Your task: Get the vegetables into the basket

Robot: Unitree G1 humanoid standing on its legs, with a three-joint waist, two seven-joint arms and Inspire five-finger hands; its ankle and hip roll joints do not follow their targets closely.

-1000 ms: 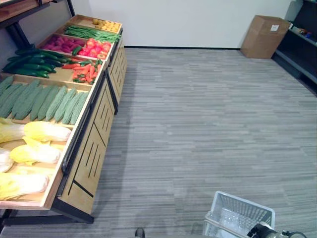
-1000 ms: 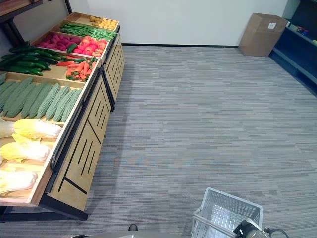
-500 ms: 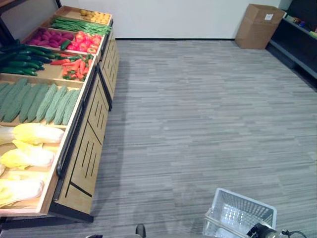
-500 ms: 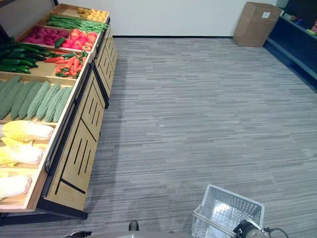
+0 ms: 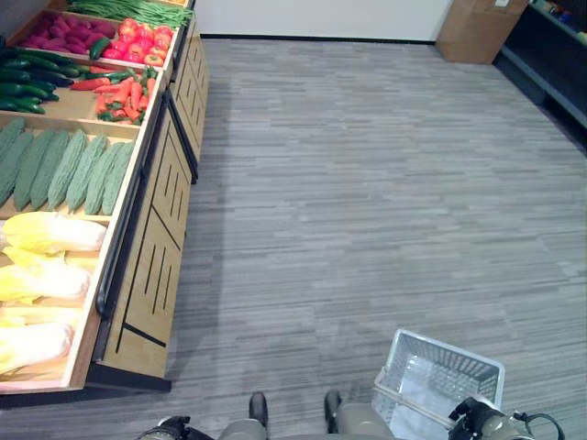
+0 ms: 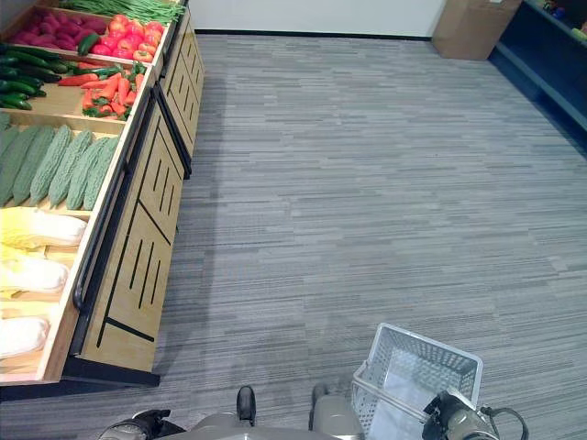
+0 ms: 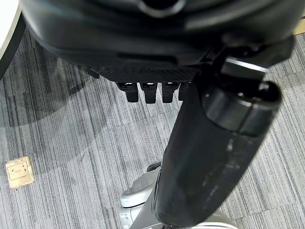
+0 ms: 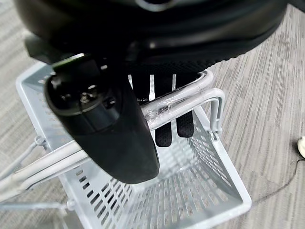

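The empty basket (image 8: 157,191) was held by its handle in the right robot hand (image 8: 119,119), best kept level.

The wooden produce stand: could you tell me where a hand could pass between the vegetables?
On the wooden produce stand, bare board shows between the dark green cucumbers and the red and orange peppers. The bumpy pale-green bitter gourds lie packed side by side. The yellow-white cabbages sit close too. The light-grey plastic basket looks empty.
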